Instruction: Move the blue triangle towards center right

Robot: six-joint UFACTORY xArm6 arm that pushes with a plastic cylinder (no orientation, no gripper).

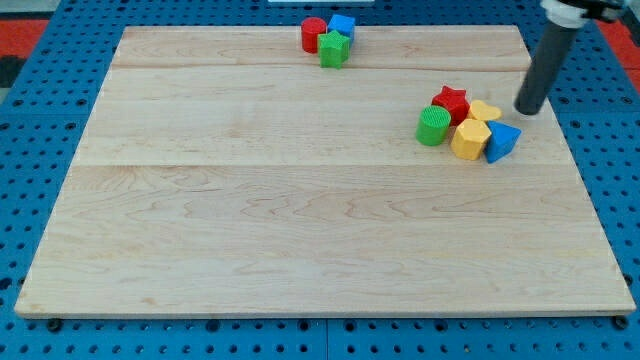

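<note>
The blue triangle (503,140) lies at the right side of the wooden board (300,200), at the lower right end of a tight cluster. It touches a yellow hexagon block (469,139). A yellow block (486,110), a red star (451,103) and a green cylinder (433,126) complete the cluster. My tip (527,110) stands just above and to the right of the blue triangle, apart from it, beside the yellow block.
Near the view's top edge of the board sits a second group: a red cylinder (313,33), a blue cube (342,27) and a green block (333,49). The board's right edge runs close past my tip. Blue pegboard (30,150) surrounds the board.
</note>
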